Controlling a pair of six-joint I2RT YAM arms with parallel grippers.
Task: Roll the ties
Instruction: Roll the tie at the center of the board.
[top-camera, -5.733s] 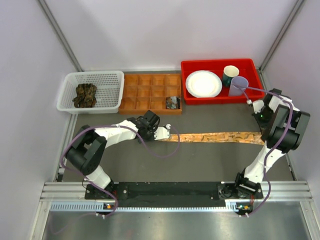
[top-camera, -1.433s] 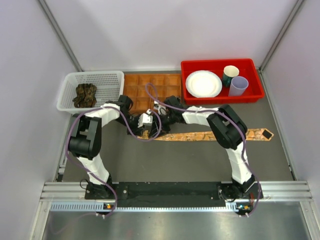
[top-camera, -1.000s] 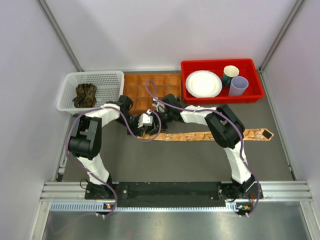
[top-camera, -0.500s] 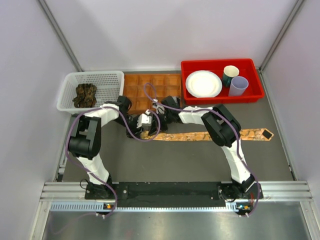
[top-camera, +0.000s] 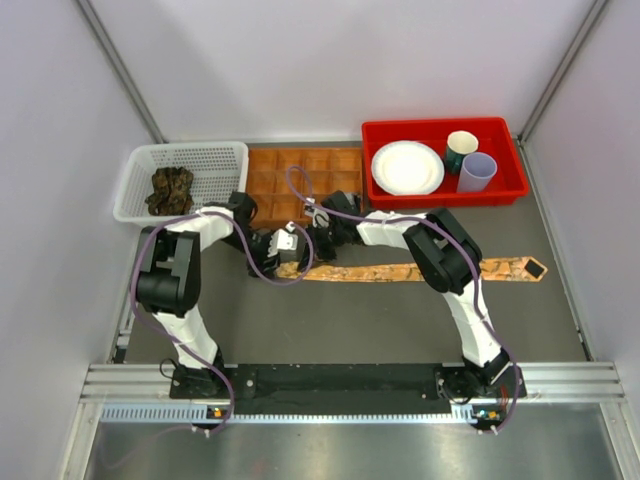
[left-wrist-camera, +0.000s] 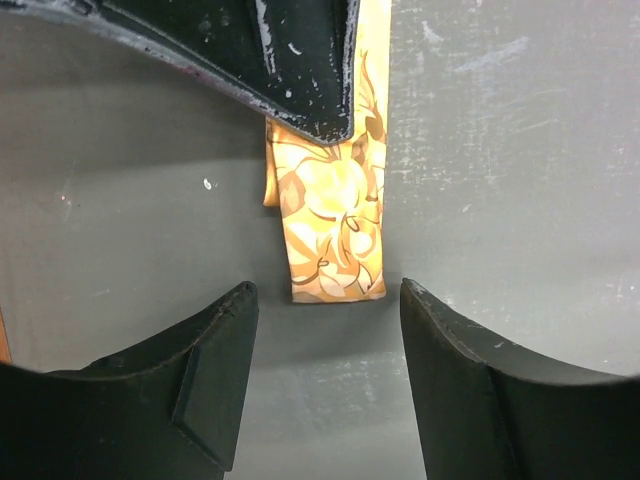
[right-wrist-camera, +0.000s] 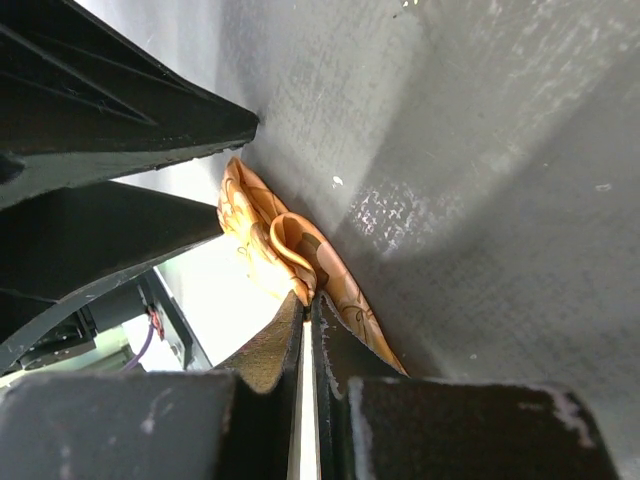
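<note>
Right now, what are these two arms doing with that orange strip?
Two robot arms are working to roll an orange tie that lies stretched out flat. The right arm's fingers are pinched shut on a small fold at its narrow end. The left arm's fingers stand open just short of that end, not touching it. Most of it is not yet rolled.

Item: tan-orange tie (top-camera: 420, 271). Narrow fabric with pale speckles and brown swirls. Laid flat and straight, left to right, across the grey tabletop (top-camera: 400, 320). Wide pointed end at right (a dark patch shows at its tip). Narrow end at left, curled over into a small loop.

Item: dark green-brown ties (top-camera: 170, 190). Crumpled in one heap inside the white basket (top-camera: 225, 160), far left; count unclear.
</note>
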